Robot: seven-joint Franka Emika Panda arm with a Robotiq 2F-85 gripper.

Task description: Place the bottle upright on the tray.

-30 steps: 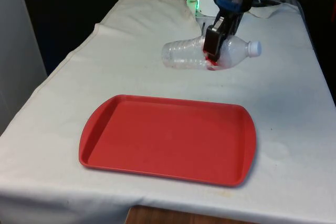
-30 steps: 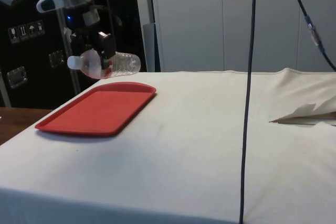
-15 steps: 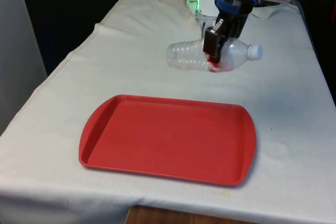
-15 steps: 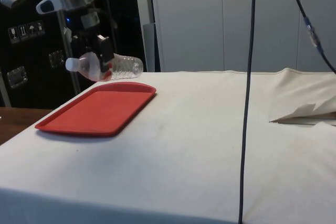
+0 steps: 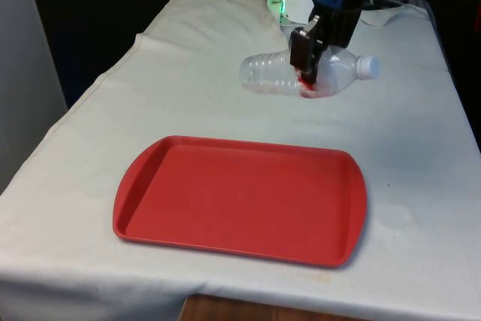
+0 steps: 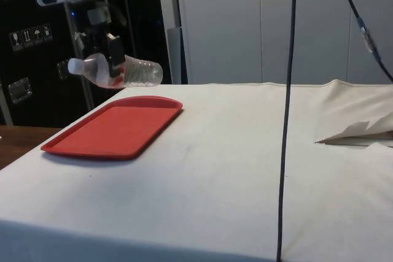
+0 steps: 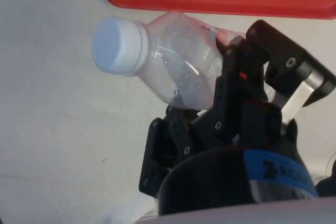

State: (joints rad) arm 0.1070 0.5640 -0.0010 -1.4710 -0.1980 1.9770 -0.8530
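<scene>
Pincer point(image 5: 307, 70) clamped around sideways clear bottle point(image 5: 270, 74), aloft beyond bare red tray point(image 5: 240, 199).

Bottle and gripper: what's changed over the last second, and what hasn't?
The gripper still holds the bottle at about the same height above the white cloth; in the side view it is still above the tray's far edge. It has drifted slightly toward the front view's right. The grip is unchanged: shut on the bottle's middle, bottle lying sideways, white cap toward the front view's right. The red tray has not moved.
</scene>
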